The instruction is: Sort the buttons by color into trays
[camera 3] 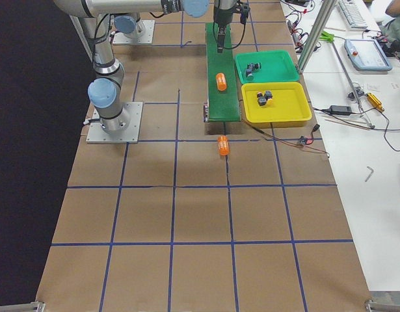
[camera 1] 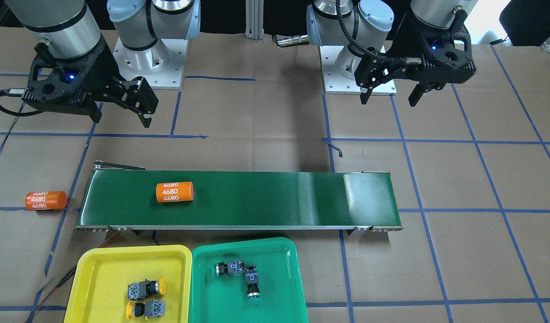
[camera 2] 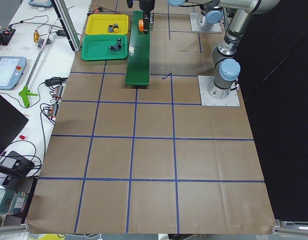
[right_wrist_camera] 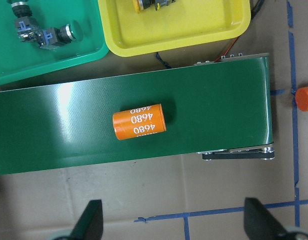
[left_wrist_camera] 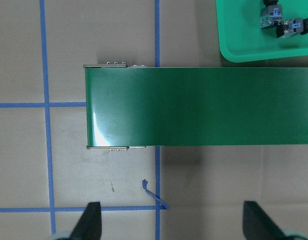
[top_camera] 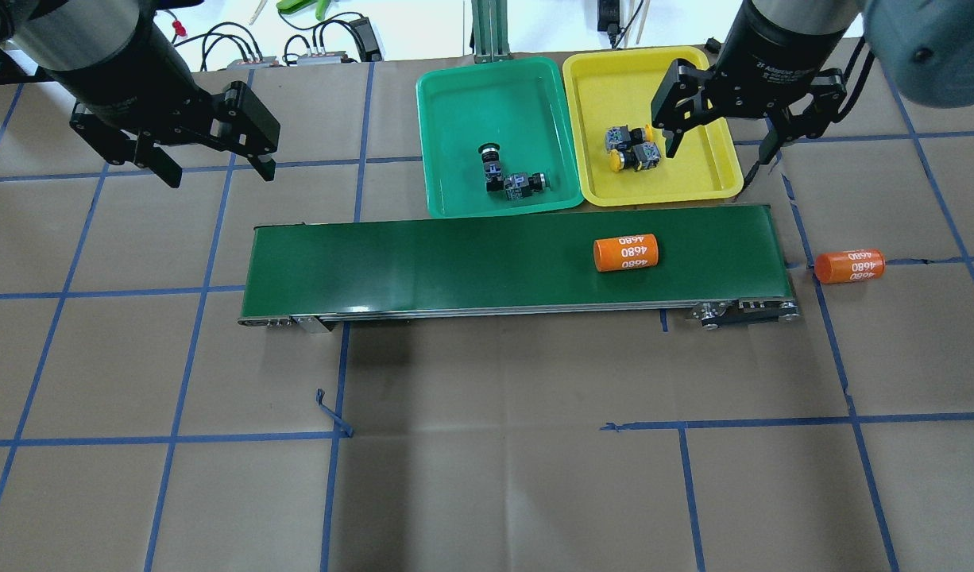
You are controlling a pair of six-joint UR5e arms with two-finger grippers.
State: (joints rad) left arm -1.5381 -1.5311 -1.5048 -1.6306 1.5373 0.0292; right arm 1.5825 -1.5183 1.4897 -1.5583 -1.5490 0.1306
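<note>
My bench point(top_camera: 487, 477) carries a long green belt point(top_camera: 455, 266), with the green tray point(top_camera: 455, 95) and yellow tray point(top_camera: 598, 87) side by side beyond it. My left claw point(top_camera: 221, 176) and right claw point(top_camera: 717, 152) hang wide, empty. One orange cylinder point(top_camera: 627, 253) lies on the belt, a second cylinder point(top_camera: 849, 266) off its end. Green buttons point(top_camera: 519, 184) lie in the green tray, yellow buttons point(top_camera: 644, 156) in the yellow.

The conveyor belt point(top_camera: 455, 262) stretches across the table point(top_camera: 487, 445) on the robot's side of the green tray point(top_camera: 447, 143) and yellow tray point(top_camera: 693, 179), which touch side by side just beyond it. An orange cylinder point(top_camera: 626, 253) lies on the belt before the yellow tray, a second cylinder point(top_camera: 848, 266) just off the belt's right end. The buttons point(top_camera: 644, 156) cluster mid-tray, with bare floor around them.
</note>
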